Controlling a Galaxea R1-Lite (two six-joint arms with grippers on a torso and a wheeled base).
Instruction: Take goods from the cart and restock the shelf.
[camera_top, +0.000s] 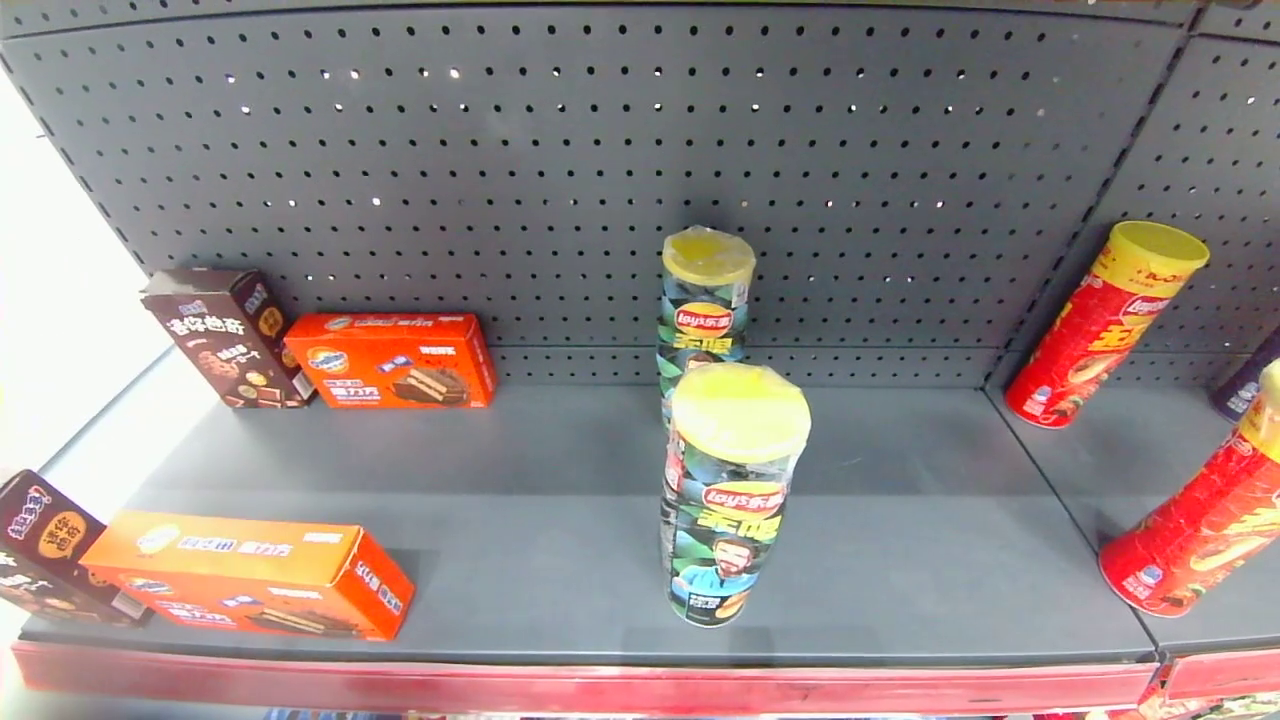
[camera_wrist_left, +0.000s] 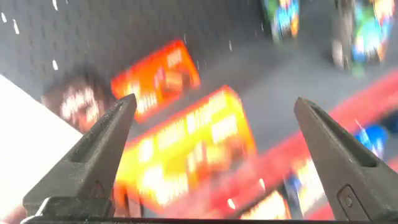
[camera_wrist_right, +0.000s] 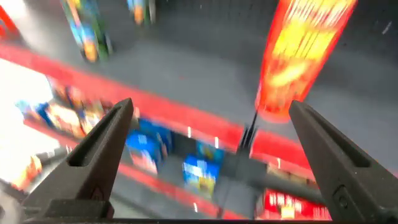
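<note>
The left gripper (camera_wrist_left: 215, 99) and right gripper (camera_wrist_right: 211, 102) both gaped wide, empty, before the dark grey metal shelf (camera_top: 900, 520) holding an upright green yellow-lidded crisp tube (camera_top: 728, 520).

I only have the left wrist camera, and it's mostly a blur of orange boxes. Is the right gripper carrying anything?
Observer: No. The right gripper is open, with nothing between its fingers.
Operator: What stands mid-shelf, right of my boxes?
Observer: Two upright cans with yellow lids on the shelf: the front green can and, directly behind it, the rear green can.
Operator: And farther right?
Observer: On the adjoining shelf section, a rear red can and a front red can.
</note>
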